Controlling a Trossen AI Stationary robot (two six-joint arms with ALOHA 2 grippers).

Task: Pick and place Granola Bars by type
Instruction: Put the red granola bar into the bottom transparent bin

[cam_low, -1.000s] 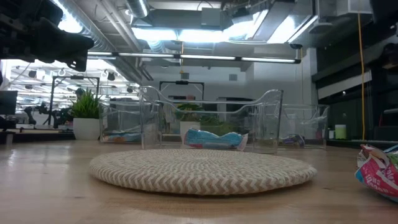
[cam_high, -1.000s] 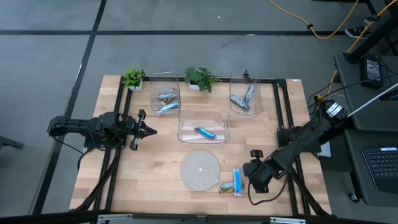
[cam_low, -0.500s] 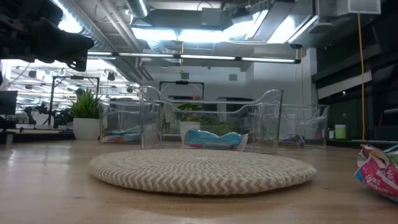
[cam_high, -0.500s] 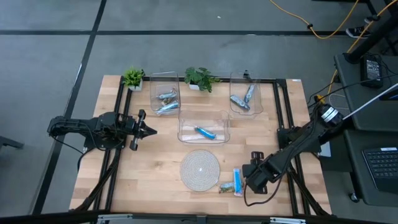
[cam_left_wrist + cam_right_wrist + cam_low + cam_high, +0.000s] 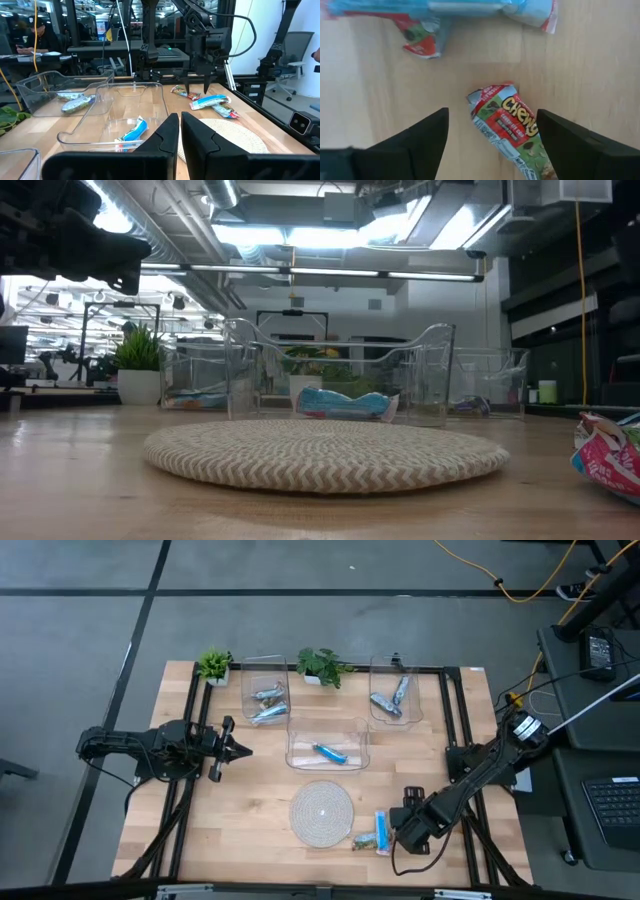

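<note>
Overhead, table-level and two wrist cameras, all but the right wrist one sharing the woven mat.

At least three foil bars, blue-silver and brownish-green, lie in the far-left clear bin, and two more silvery bars in the far-right one. A bright blue foil bar rests alone in the middle bin. On the wood, a blue bar, a mixed red-green bar and a red-and-green "Chewy" bar lie flat, close together.

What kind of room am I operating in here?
Probably a robotics lab or workshop: exposed ceiling ducts and strip lights, more dark robot arms on benches, a person seated at a workstation.
</note>
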